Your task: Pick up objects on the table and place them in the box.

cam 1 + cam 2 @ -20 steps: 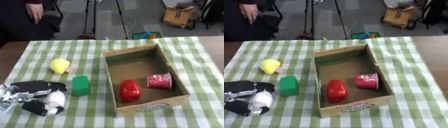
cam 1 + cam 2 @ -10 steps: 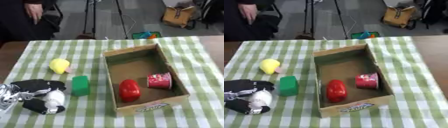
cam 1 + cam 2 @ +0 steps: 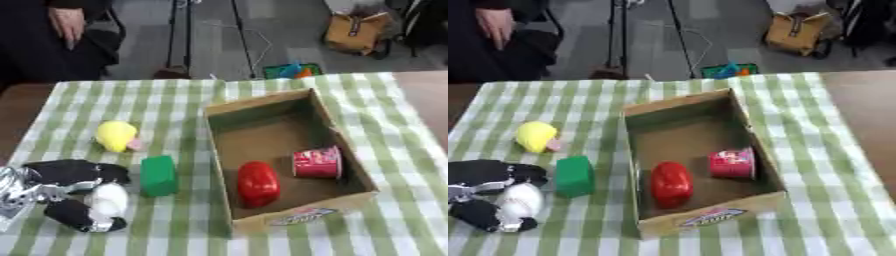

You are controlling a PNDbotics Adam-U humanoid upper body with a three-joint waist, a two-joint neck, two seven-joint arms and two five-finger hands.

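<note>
Holding: nothing yet; my left robot hand [image 3: 74, 192] has its fingers and thumb open round a white ball [image 3: 108, 199], low over the bench [image 3: 188, 235], well to the left of the box [image 3: 289, 150].
Right robot hand: it shows in neither view, so I cannot tell its state.
Green block [image 3: 158, 175]: it lies between the white ball and the box's left wall, right in my way.
Yellow thing [image 3: 116, 135]: it sits on the cloth left of the box, further back than the block.
Inside the box: a red rounded thing [image 3: 258, 183] and a red cup on its side [image 3: 317, 162] fill the near end.
Risk, carry: if I travel low, I may knock the block or catch the box's left wall.
Risk, drop: released over the near end, the white thing could land on the red one and roll; the far end looks bare.
</note>
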